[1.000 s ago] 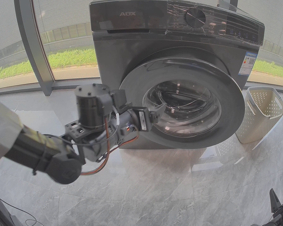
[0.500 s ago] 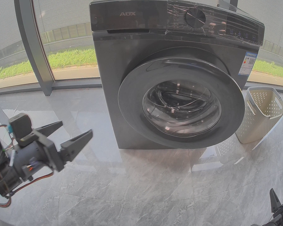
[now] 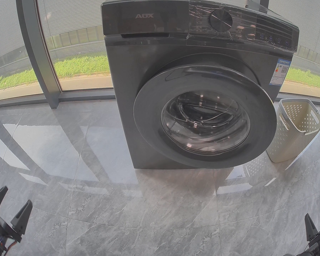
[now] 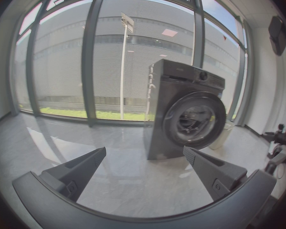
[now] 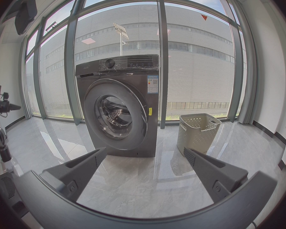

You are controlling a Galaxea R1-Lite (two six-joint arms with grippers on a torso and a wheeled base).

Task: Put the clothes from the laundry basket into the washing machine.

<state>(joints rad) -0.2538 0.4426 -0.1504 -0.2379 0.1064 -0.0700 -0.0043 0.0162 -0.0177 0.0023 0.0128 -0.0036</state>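
The dark washing machine (image 3: 138, 72) stands on the tiled floor (image 3: 131, 203) before the windows; the cream laundry basket (image 3: 291, 136) sits upright just beside its right flank. The left gripper (image 3: 15, 196) hangs low with jaws spread, gripping nothing; the right gripper (image 3: 317, 208) likewise (both well apart from the machine).

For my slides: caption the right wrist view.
Open right gripper faces the washing machine, with the laundry basket standing beside it.
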